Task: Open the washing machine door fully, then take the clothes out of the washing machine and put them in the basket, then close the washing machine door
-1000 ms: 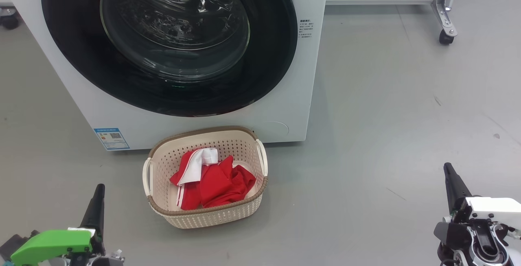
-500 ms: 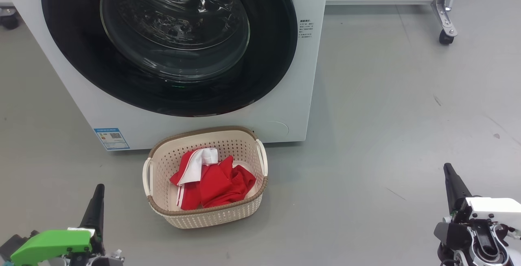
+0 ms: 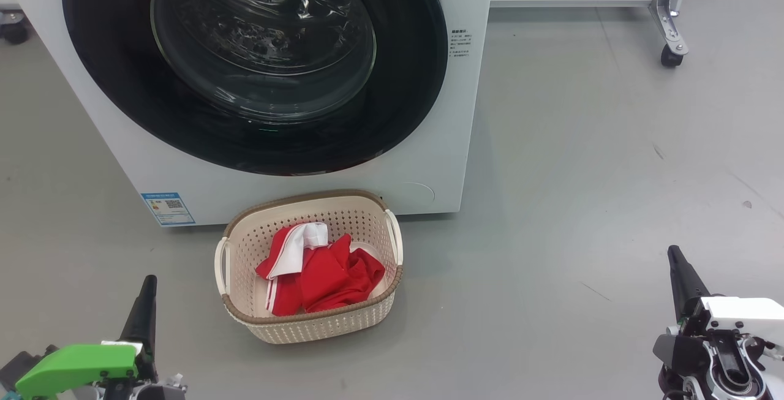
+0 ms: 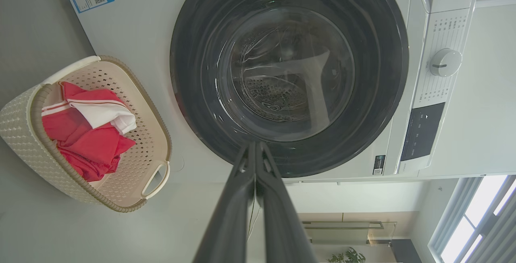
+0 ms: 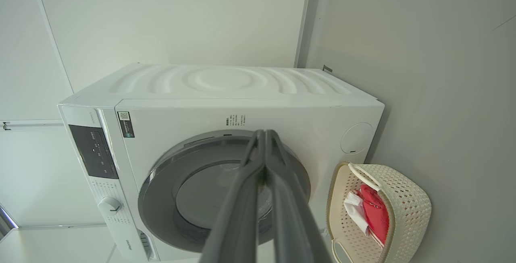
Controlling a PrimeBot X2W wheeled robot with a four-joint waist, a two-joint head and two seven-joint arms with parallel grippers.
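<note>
As clothes (image 3: 324, 274) lie in basket (image 3: 306, 328), left tool (image 3: 149, 282) points nearby, seemingly clear.

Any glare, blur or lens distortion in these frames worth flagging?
Head view: sharp and evenly lit, with reflections streaking the glass of the washing machine door. Left wrist view: the wide-angle lens slightly bows the edges of the washing machine, and the window is blown out. Right wrist view: glare turns the door's black rim pale grey, and the right gripper looks soft up close.

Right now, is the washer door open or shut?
Shut. The washing machine door sits flush against the white front of the washing machine, with no gap in any view.
</note>
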